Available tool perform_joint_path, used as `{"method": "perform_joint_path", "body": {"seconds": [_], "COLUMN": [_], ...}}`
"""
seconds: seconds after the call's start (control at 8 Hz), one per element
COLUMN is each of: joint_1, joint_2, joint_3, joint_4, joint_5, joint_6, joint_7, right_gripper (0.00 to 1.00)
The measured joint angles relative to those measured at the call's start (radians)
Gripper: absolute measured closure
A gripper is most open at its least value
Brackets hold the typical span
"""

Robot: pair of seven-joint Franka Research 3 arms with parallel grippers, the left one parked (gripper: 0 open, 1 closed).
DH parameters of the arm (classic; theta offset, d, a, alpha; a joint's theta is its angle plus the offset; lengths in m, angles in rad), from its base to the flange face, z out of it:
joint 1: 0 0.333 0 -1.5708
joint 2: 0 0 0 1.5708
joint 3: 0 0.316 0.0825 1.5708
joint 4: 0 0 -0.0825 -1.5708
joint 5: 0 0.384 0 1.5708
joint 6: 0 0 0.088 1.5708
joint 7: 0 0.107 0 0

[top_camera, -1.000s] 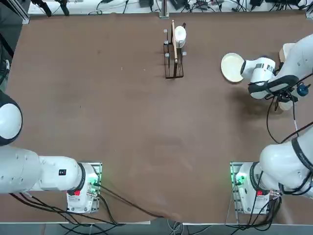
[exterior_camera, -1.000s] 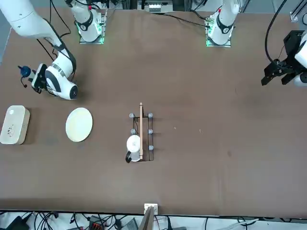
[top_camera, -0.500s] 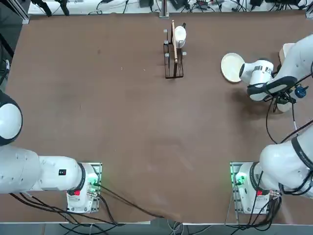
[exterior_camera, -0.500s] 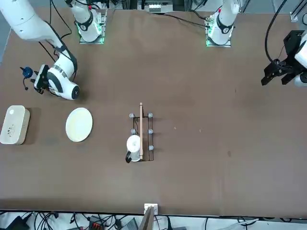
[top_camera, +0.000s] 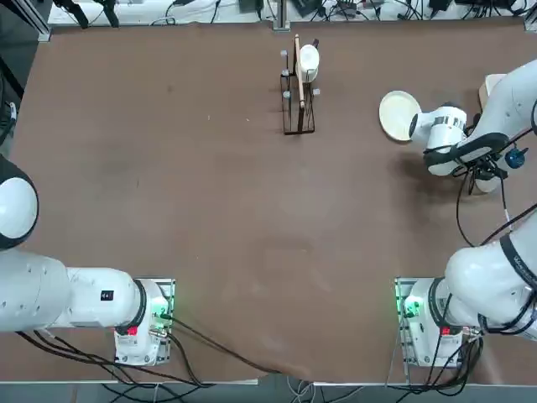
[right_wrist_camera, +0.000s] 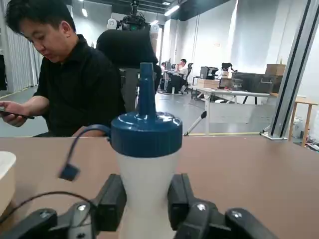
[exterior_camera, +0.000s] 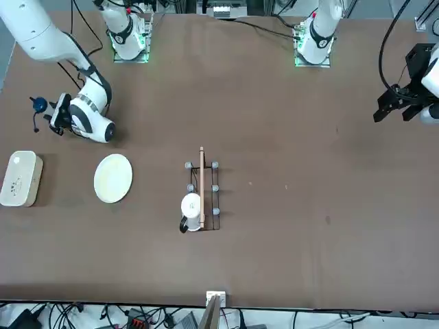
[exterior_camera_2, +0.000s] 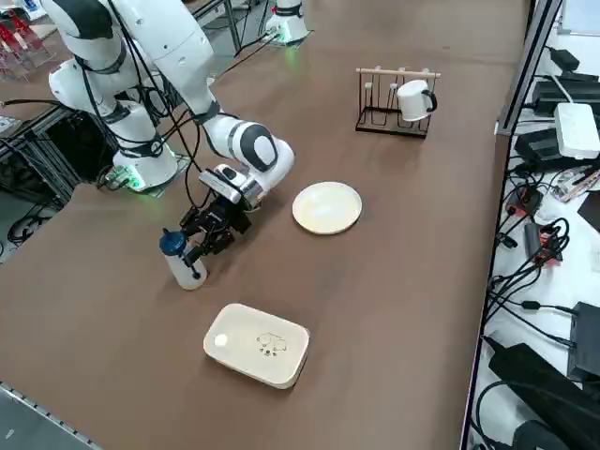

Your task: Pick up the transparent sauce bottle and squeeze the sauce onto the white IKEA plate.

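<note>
Right gripper (exterior_camera_2: pixel 199 251) low at table's right edge, fingers either side of upright transparent sauce bottle (exterior_camera_2: pixel 179 262); grip or slight gap unclear. Bottle at four o'clock from white IKEA plate (top_camera: pixel 396 115).

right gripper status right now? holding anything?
Right gripper: fingers either side of the transparent sauce bottle, which stands upright on the table near the white box. Whether they clamp it or have let go cannot be told.
</note>
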Motion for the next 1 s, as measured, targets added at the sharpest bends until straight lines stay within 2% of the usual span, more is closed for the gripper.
{"method": "perform_joint_path", "body": {"seconds": [0.25,0.38,1.0], "joint_1": [0.000,0.000,0.000], "joint_2": [0.007,0.007,0.007], "joint_3": [0.000,0.000,0.004], "joint_4": [0.000,0.000,0.001], "joint_5": [-0.002,-0.002,-0.002], "joint_6": [-0.020,-0.023,-0.029], "joint_7": [0.004,0.004,0.004], "right_gripper": [0.13,0.02,0.02]}}
